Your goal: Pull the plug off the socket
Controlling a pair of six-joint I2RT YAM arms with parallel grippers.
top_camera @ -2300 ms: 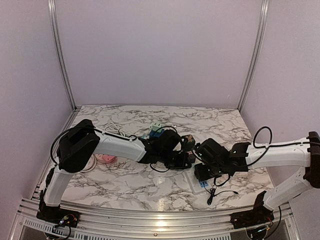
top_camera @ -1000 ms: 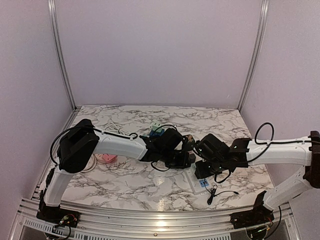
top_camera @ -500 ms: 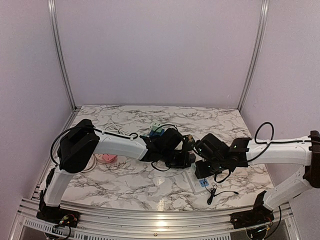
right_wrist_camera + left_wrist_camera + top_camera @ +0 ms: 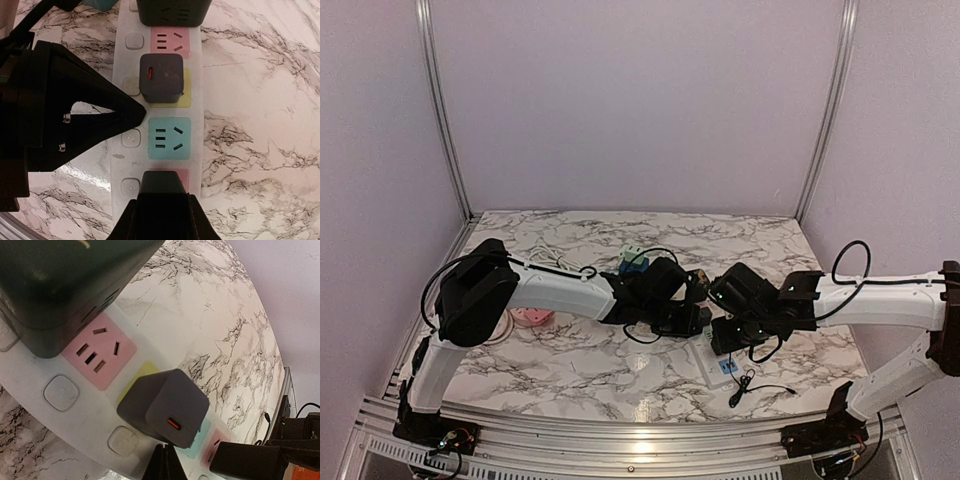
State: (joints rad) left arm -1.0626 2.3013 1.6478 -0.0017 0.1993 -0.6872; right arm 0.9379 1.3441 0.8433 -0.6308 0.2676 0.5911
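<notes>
Slightly upward my right end effector (image 4: 725, 335) has crept, meeting my left end effector (image 4: 697, 318) mid-tabletop (image 4: 570, 365). Left wrist: my left fingers are pressed shut at the white power strip (image 4: 30, 375), beside a grey charger (image 4: 165, 407) in the yellow socket (image 4: 144, 370). Right wrist: my right end effector clamps a black plug (image 4: 165, 181) at the near pink socket (image 4: 188, 180), one blue socket (image 4: 169, 138) from the charger.

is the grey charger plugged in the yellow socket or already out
Plugged in: the grey charger sits on the yellow socket of the power strip, with no prongs showing.
</notes>
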